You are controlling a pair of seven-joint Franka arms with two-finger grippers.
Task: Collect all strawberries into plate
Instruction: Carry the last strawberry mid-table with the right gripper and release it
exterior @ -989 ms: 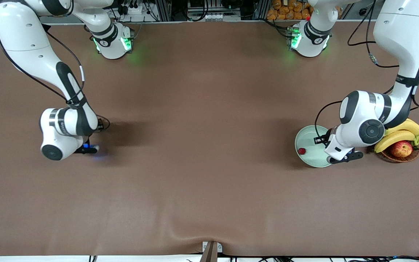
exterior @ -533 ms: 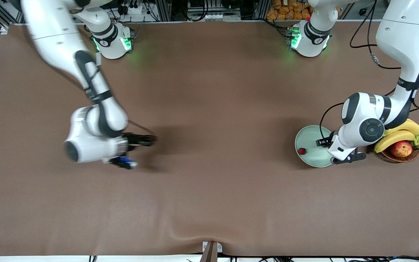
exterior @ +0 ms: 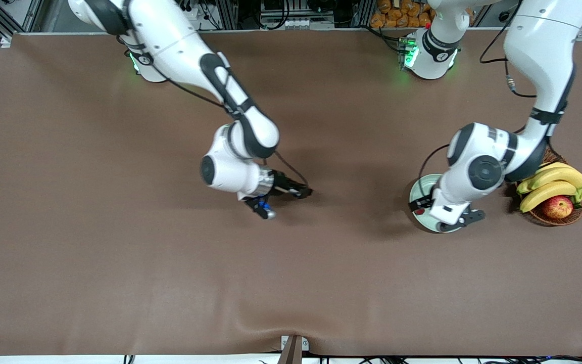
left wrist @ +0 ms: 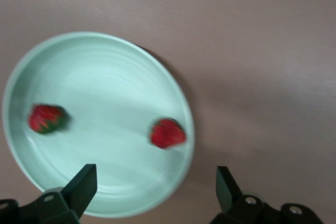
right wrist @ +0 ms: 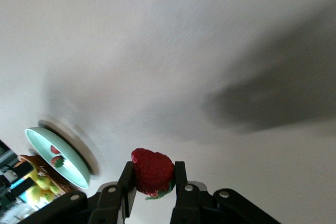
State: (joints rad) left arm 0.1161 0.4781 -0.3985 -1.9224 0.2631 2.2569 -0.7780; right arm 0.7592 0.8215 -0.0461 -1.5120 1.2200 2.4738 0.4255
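Note:
The mint-green plate [exterior: 418, 187] lies near the left arm's end of the table. In the left wrist view the plate [left wrist: 105, 87] holds two strawberries, one [left wrist: 47, 118] near its rim and one [left wrist: 168, 132] near the other edge. My left gripper [left wrist: 155, 186] hangs open and empty over the plate's edge. My right gripper [exterior: 305, 192] is over the middle of the table, shut on a third strawberry [right wrist: 152, 171]. The plate [right wrist: 39, 139] shows far off in the right wrist view.
A brown wicker basket [exterior: 556, 218] with bananas [exterior: 548, 189] and a red-yellow apple [exterior: 557, 206] stands beside the plate, toward the left arm's end. The left arm's wrist covers most of the plate in the front view.
The right arm swung from its end of the table to the middle, toward the plate. The left wrist shifted a little over the plate and now partly covers the berry seen there before.

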